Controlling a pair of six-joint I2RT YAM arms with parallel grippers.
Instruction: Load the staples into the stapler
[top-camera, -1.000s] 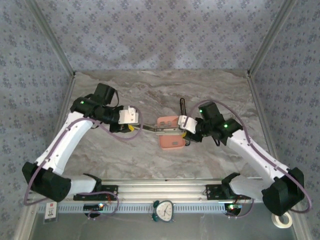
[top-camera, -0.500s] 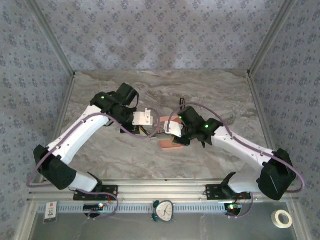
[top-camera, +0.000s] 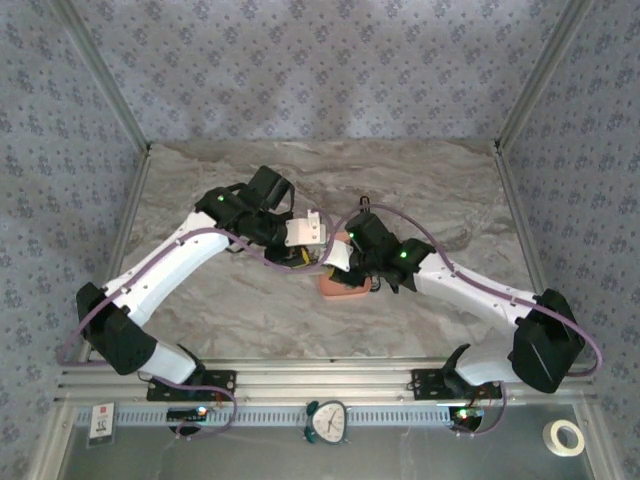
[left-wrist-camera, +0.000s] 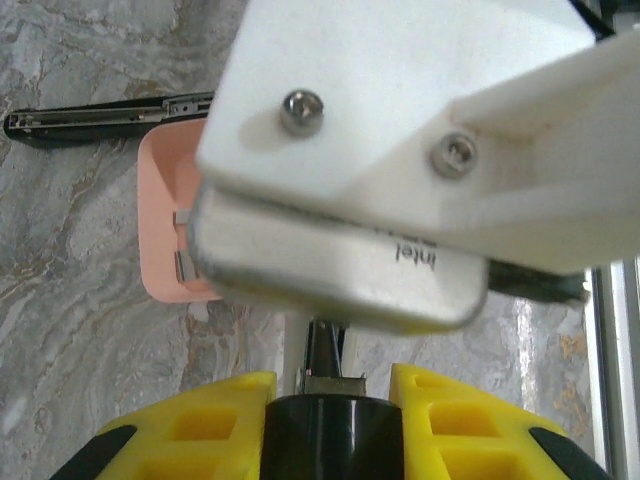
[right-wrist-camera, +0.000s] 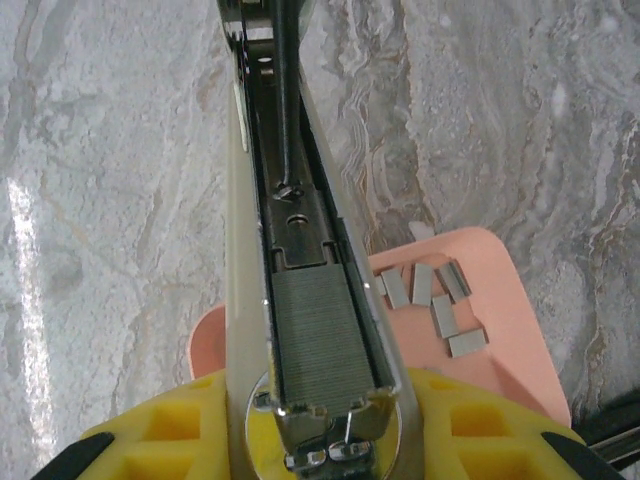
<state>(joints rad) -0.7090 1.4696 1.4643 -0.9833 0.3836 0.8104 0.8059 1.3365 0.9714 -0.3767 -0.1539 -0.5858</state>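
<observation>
Marble table (top-camera: 200, 300): my left gripper (left-wrist-camera: 325, 385), right gripper (right-wrist-camera: 325, 400) drawn together over tray (right-wrist-camera: 510, 370). Right clamps stapler (right-wrist-camera: 300, 230), staples (right-wrist-camera: 325, 330) seated; left pinches its end.

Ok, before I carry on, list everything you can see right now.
stapler: 1, steel and black, open, held by both tools
staples: grey; one strip in the stapler, about six loose in the tray
tray: 1, pink, mid-table
bar: 1, black, beside the tray
clock: 1, pale, near rail
tape: 1, white, near-right corner
card: 1, white, near-left corner
table: 1, grey marble
left tool: yellow, shut on stapler
right tool: yellow, shut on stapler
</observation>
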